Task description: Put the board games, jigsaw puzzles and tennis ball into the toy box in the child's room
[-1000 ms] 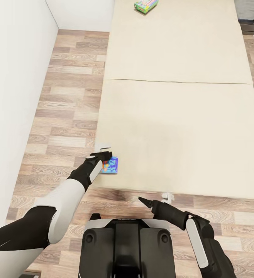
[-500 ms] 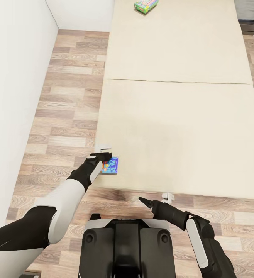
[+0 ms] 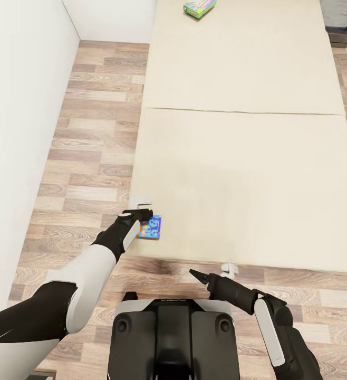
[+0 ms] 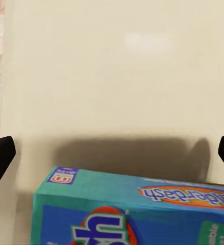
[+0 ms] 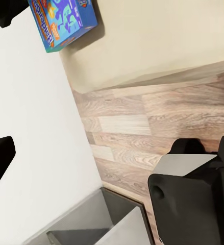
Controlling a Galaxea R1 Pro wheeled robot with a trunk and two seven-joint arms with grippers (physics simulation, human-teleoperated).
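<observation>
Left end effector (image 3: pixel 138 207) sits at the near left corner of the bed (image 3: pixel 247 158), its two fingers spread wide and reaching toward the blue board game (image 3: pixel 151 227) lying flat there. Over the last second the arm and the box have hardly shifted in the head view; the box looks a shade closer to the wrist, no more. In the left wrist view the dark fingertips (image 4: pixel 0 155) stand at the two edges of the picture with the box's teal side (image 4: pixel 127 209) low between them, bare mattress beyond, and no finger is seen touching the card. So the grasp is lined up but, by my reading, not yet closed, and this first bed game has yet to be lifted.

Right end effector (image 3: pixel 211 273) hangs over the floor (image 3: pixel 89 132) just short of the bed's near edge, empty; one dark finger and one pale one stand apart, so it looks open.

Farther off, the second board game (image 3: pixel 199 7), green and orange, lies untouched at the far end of the mattress, well apart from both arms.
</observation>
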